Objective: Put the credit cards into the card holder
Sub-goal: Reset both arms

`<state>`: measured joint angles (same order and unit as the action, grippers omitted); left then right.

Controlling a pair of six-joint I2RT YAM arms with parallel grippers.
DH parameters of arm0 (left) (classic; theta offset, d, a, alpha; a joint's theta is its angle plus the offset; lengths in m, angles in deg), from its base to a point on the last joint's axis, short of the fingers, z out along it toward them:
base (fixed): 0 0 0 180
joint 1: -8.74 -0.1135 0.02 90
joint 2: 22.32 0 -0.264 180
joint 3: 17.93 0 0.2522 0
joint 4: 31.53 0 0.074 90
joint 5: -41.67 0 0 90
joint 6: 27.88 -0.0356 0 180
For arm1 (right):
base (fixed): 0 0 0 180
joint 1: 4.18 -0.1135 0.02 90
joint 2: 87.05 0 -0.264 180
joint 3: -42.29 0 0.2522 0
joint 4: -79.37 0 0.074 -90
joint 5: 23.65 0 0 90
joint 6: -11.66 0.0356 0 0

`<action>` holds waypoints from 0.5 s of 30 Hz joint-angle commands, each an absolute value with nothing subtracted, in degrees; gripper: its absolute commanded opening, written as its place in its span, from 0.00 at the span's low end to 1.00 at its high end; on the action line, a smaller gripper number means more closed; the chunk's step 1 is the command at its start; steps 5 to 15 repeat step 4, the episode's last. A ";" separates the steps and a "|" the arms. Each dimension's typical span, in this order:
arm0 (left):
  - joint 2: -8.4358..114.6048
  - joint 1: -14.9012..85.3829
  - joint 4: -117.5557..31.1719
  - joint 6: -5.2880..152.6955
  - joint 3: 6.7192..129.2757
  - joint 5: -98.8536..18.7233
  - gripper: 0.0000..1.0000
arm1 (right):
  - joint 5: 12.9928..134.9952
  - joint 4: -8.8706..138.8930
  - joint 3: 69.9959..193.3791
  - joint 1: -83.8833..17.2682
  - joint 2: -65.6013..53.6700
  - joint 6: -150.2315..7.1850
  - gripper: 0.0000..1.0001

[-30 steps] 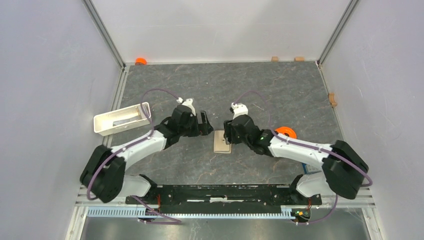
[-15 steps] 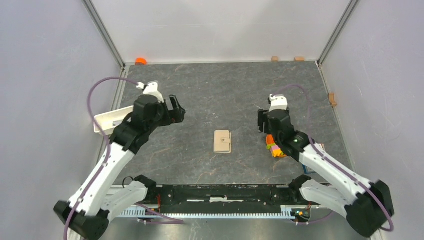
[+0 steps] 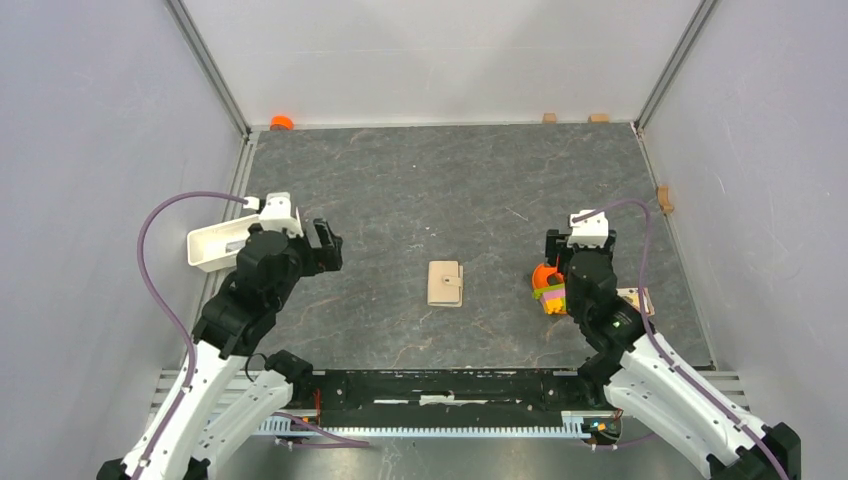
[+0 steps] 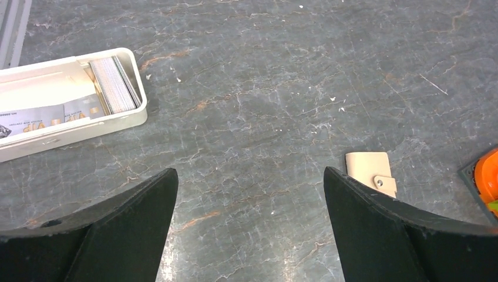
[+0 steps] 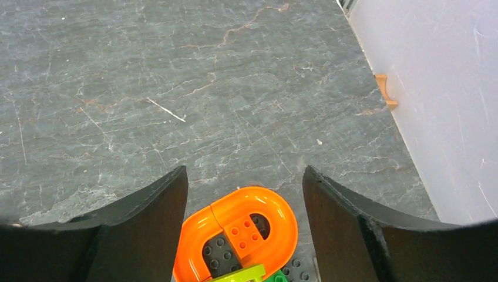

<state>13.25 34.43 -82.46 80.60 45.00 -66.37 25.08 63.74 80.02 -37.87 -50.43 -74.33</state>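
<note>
Only the left wrist camera clearly sees the credit cards (image 4: 70, 110) in the white tray (image 4: 88, 126). The card holder (image 3: 445, 284) lies long-way near-to-far, with its tab on the right. The left gripper (image 4: 249, 176) and the right gripper (image 5: 245, 173) are wide and empty.

- A dark grey, marble-veined worktop (image 3: 450, 180) lies under soft, even light.
- Plain pale walls close it in at left (image 3: 100, 150), far (image 3: 440, 55) and right (image 3: 770, 150).
- Metal posts (image 3: 208, 65) rise at both far corners.
- Small wooden blocks (image 3: 549, 118) line the far edge.
</note>
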 commanded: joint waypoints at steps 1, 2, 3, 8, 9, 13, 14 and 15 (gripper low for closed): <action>13.07 34.36 -80.43 76.70 44.96 -66.78 1.00 | 22.42 68.05 79.86 -37.85 -51.23 -77.02 0.76; 13.23 34.37 -80.53 76.88 45.04 -66.83 1.00 | 22.30 68.07 79.80 -37.84 -51.14 -77.10 0.76; 13.25 34.33 -80.47 77.06 45.11 -66.83 1.00 | 22.20 68.07 79.74 -37.84 -51.09 -77.20 0.76; 13.09 34.39 -80.52 77.19 45.21 -67.24 1.00 | 22.10 68.15 79.65 -37.86 -51.16 -77.20 0.76; 13.09 34.39 -80.52 77.19 45.21 -67.24 1.00 | 22.10 68.15 79.65 -37.86 -51.16 -77.20 0.76; 13.09 34.39 -80.52 77.19 45.21 -67.24 1.00 | 22.10 68.15 79.65 -37.86 -51.16 -77.20 0.76; 13.09 34.39 -80.52 77.19 45.21 -67.24 1.00 | 22.10 68.15 79.65 -37.86 -51.16 -77.20 0.76; 13.09 34.39 -80.52 77.19 45.21 -67.24 1.00 | 22.10 68.15 79.65 -37.86 -51.16 -77.20 0.76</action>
